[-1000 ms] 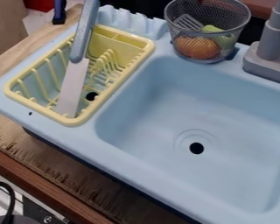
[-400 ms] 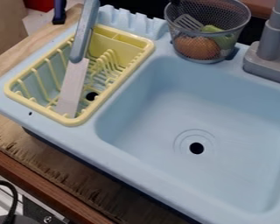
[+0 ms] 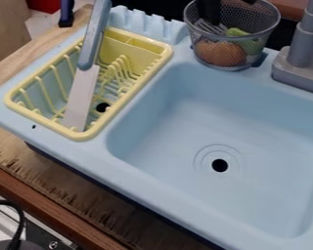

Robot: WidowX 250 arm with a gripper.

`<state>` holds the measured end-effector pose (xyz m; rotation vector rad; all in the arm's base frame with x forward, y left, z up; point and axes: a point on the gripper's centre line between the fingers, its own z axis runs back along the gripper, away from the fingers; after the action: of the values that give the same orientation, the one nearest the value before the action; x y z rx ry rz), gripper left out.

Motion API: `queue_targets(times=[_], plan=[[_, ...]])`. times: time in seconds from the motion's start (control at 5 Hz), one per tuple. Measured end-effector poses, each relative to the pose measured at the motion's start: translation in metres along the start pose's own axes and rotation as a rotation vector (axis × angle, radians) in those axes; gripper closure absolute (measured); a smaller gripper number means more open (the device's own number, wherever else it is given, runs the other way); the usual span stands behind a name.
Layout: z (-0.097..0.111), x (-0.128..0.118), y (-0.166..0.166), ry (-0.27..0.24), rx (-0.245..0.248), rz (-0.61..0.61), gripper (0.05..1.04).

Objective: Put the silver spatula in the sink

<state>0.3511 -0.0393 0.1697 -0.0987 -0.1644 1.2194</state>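
The black gripper (image 3: 230, 8) hangs in from the top edge, over the wire mesh basket (image 3: 270, 22) behind the sink. Its two dark fingers stand apart, the left one lower and reaching inside the basket's rim. A slotted silver spatula head (image 3: 215, 29) is in the basket, right by that left finger, which covers part of it; whether they touch I cannot tell. The light blue sink basin (image 3: 162, 132) lies in front of the basket, with a dark drain hole.
The yellow dish rack (image 3: 162, 49) sits left of the basin, holding a long flat blade (image 3: 82, 97) with a blue-grey handle. An orange-brown item (image 3: 220, 52) and a green one (image 3: 254, 45) share the mesh basket. A grey faucet (image 3: 302, 58) stands at the right back.
The gripper has come into view from the top edge, lowering toward the mesh basket until one finger is within its rim. The spatula and the other objects have stayed put.
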Motion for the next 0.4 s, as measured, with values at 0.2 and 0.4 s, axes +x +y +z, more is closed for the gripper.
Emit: queue_targets(times=[0.2,0.4], plan=[[-0.0054,-0.0043,-0.0025,-0.041,0.044,0.083,0.085],[-0.0143,-0.0054,-0.0062,-0.068,0.075,0.149,0.085]])
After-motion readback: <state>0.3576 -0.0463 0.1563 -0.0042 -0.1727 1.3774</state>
